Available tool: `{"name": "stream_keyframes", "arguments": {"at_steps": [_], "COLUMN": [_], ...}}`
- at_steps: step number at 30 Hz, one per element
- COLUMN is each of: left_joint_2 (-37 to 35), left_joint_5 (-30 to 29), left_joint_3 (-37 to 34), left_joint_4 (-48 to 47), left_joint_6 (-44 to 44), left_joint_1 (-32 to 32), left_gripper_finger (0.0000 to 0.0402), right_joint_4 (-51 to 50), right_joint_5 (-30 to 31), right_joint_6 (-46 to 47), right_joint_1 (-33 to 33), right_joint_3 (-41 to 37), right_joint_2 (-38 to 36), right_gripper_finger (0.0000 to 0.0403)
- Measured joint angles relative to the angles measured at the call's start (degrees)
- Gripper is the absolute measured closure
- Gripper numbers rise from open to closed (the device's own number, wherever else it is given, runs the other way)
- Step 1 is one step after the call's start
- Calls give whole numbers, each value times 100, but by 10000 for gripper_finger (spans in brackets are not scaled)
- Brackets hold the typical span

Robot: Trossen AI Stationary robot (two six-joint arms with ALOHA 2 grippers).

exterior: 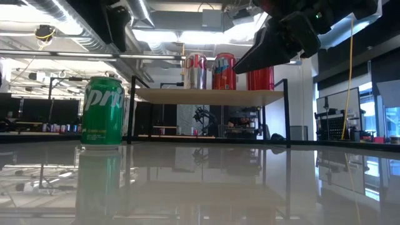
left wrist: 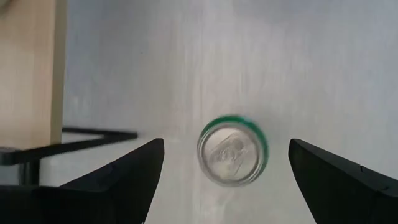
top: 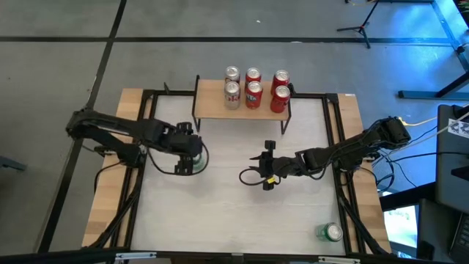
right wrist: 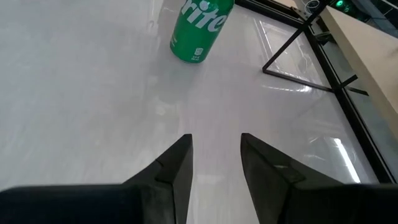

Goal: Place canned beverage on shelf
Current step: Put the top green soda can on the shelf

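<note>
A green canned beverage (top: 195, 164) stands upright on the white table; it also shows in the low view (exterior: 103, 111) and the right wrist view (right wrist: 199, 28). My left gripper (top: 187, 152) hangs right over it, open and pointing down. Its two fingers hang above the can's silver top (left wrist: 233, 151) without touching. The shelf (top: 242, 103), a light wood top on thin black legs, stands at the far edge and holds several cans (exterior: 215, 70). My right gripper (right wrist: 214, 155) is open and empty over the table's middle (top: 253, 176), pointing toward the green can.
A second green can (top: 330, 232) is near the table's front right corner. A black frame (top: 338, 147) runs along the table's sides. The white tabletop (top: 220, 213) lies open toward the near edge. The shelf's thin legs (right wrist: 298, 56) stand on the table.
</note>
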Motion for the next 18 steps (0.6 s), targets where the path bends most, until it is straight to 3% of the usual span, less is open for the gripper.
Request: {"name": "stream_keyframes", "arguments": {"at_steps": [11,18], "left_joint_2": [-251,-251], "left_joint_5": [25,57], "left_joint_3": [-428,-1126], "left_joint_4": [272,887], "left_joint_6": [-610,-616], "left_joint_1": [-236,-289], "left_gripper_finger": [69,75], "right_joint_4": [109,87], "right_joint_5": [-1,0], "right_joint_6": [-11,-13], "right_joint_1": [0,0], "right_joint_3": [0,0], "right_joint_2": [0,0], "right_gripper_finger": [269,269]}}
